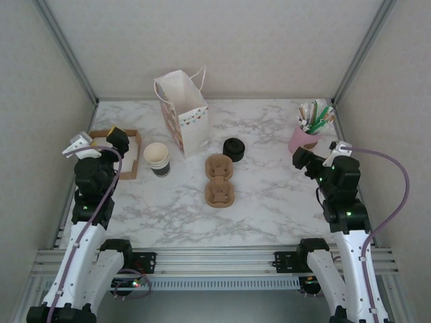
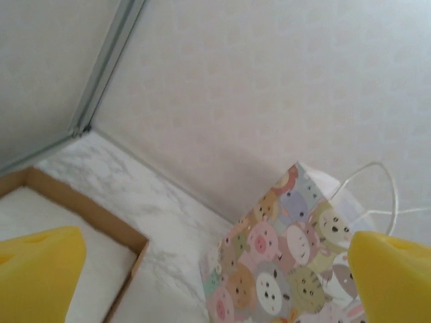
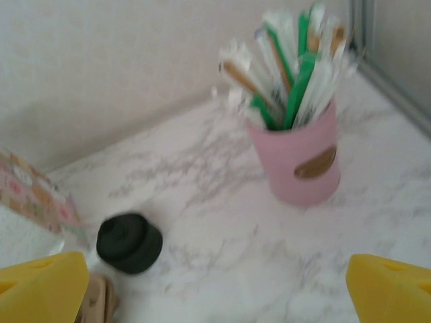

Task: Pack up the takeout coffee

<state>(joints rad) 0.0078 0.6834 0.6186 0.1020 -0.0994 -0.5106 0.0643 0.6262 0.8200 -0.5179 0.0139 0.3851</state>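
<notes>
Overhead view. Stack of loose black lids sits on the marble table (image 1: 276, 202) just right of centre. It is near the upper end of the cardboard carrier (image 1: 219, 180) and right of the paper bag (image 1: 183, 114), touching neither. Bag upright, mouth up, handles loose, so I judge it ready to take a load from above. Carrier lies flat below the lids in the frame, both wells empty. Lidless cup stack (image 1: 158, 159) sits left of the bag, beside a shallow brown tray (image 1: 132, 156). Pink holder (image 1: 303, 138) of straws and stirrers, upper right. Left gripper (image 1: 101, 141) at the left edge over the tray, jaws spread wide, grasping nothing; its wrist camera looks toward the bag. Right gripper (image 1: 322, 155) at the right edge, below the pink holder, likewise spread and empty; its wrist view has the black lids at lower left. Left arm looks better placed for the cups. Packing not yet begun.
</notes>
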